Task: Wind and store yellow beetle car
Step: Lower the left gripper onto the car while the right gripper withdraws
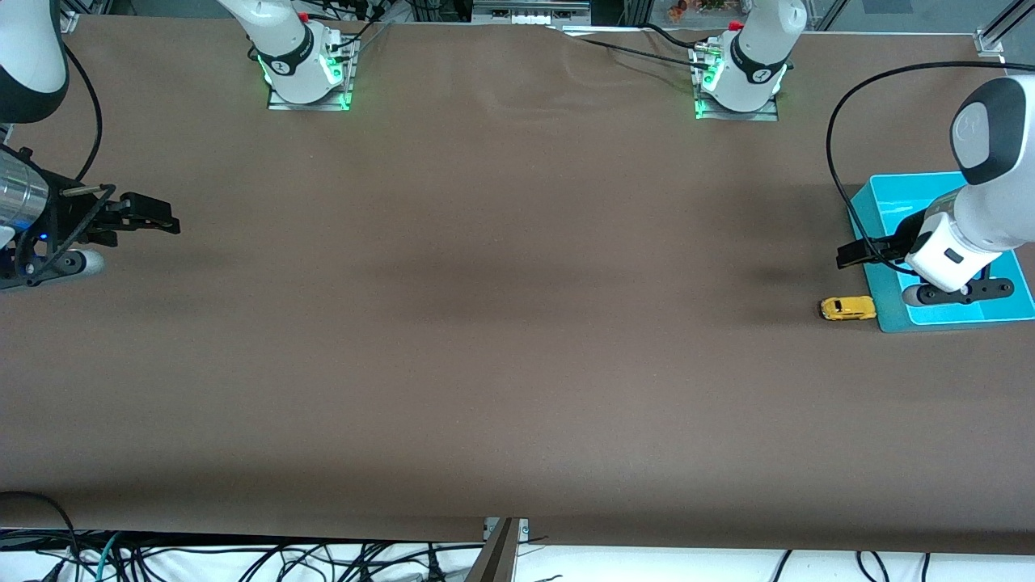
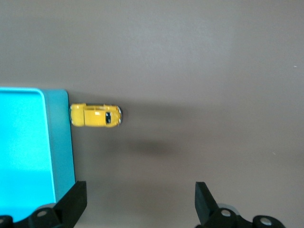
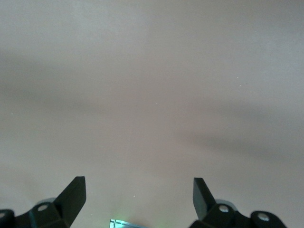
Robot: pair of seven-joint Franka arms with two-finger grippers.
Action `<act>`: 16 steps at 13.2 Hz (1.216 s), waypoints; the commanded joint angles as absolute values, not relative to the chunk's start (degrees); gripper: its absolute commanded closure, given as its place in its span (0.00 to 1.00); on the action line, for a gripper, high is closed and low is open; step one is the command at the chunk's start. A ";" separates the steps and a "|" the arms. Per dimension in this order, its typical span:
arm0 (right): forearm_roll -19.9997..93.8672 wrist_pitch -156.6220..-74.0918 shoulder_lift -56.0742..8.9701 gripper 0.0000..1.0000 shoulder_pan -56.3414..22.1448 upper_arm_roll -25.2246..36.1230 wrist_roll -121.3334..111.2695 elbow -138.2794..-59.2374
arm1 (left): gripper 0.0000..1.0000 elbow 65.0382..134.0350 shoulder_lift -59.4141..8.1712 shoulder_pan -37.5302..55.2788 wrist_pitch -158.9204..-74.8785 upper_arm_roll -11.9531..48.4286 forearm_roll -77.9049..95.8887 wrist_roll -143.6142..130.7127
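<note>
The yellow beetle car [image 1: 847,308] stands on the brown table right beside the outer wall of the turquoise bin [image 1: 897,206], at the bin's corner nearer the front camera. In the left wrist view the car [image 2: 96,115] sits against the bin's wall [image 2: 59,142]. My left gripper [image 1: 851,254] hovers over the table at the bin's edge, open and empty [image 2: 140,199], and apart from the car. My right gripper [image 1: 166,220] waits at the right arm's end of the table, open and empty [image 3: 137,197].
The bin holds nothing that I can see. The two arm bases [image 1: 307,69] [image 1: 740,77] stand along the table's edge farthest from the front camera. A black cable [image 1: 833,162] loops above the table near the bin.
</note>
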State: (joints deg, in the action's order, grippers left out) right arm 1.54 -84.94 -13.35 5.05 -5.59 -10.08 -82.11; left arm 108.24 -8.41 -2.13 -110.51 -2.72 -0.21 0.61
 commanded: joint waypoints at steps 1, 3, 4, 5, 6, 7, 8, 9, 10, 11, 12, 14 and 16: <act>-0.35 -86.82 -11.43 0.00 5.45 -5.72 -8.96 -81.83 | 0.00 116.08 -9.13 -4.12 -122.21 -3.16 -0.97 14.96; -0.53 -87.63 -9.68 0.00 5.71 -5.28 -9.23 -81.83 | 0.00 118.90 -10.89 -4.39 -126.99 -4.65 -0.97 27.01; -0.53 -87.54 -8.71 0.00 5.71 -3.97 -9.05 -82.00 | 0.00 119.79 -11.51 -4.83 -127.78 -4.83 -1.05 32.90; -0.53 -87.63 -8.70 0.00 5.71 -2.48 -9.40 -82.00 | 0.00 120.06 -12.30 -5.53 -128.23 -4.92 -1.32 38.27; -0.79 -87.71 -8.44 0.00 5.71 -1.59 -9.40 -82.00 | 0.00 120.41 -13.26 -5.54 -129.54 -5.27 -1.32 43.80; -2.01 -87.71 -8.35 0.00 5.71 -1.50 -9.40 -82.00 | 0.00 120.67 -14.05 -5.54 -131.03 -6.14 -1.49 49.16; -2.80 -87.54 -8.18 0.00 5.71 -1.49 -9.32 -82.26 | 0.00 120.67 -15.37 -5.54 -132.61 -6.59 -1.76 56.35; -2.99 -87.28 -7.56 0.00 5.54 -1.49 -8.62 -82.70 | 0.00 120.67 -16.51 -5.54 -134.37 -6.85 -1.76 64.87; -2.90 -87.01 -6.86 0.00 5.54 -1.49 -8.53 -83.66 | 0.00 120.67 -17.74 -5.62 -136.73 -6.94 -1.67 72.00; -2.81 -86.92 -5.81 0.00 5.54 -1.49 -8.44 -84.98 | 0.00 120.67 -19.06 -5.97 -138.85 -7.20 -1.67 76.77; -2.81 -86.58 -5.28 0.00 5.54 -1.49 -8.35 -85.86 | 0.00 120.67 -20.12 -6.06 -139.74 -7.29 -1.76 80.04; -2.81 -85.78 -5.01 0.00 5.36 -1.49 -7.65 -86.13 | 0.00 120.67 -21.96 -6.50 -139.92 -7.29 -1.76 85.49; -2.64 -85.35 -5.18 0.00 4.92 -1.49 -2.49 -86.13 | 0.00 121.20 -23.37 -7.38 -140.01 -7.38 -1.76 88.84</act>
State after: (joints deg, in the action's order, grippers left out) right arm -1.90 -85.93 -6.86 5.43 -1.30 -6.53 -84.32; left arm 120.95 -22.40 -6.26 -139.39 -7.47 -0.46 84.61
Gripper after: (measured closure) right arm 0.000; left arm 0.000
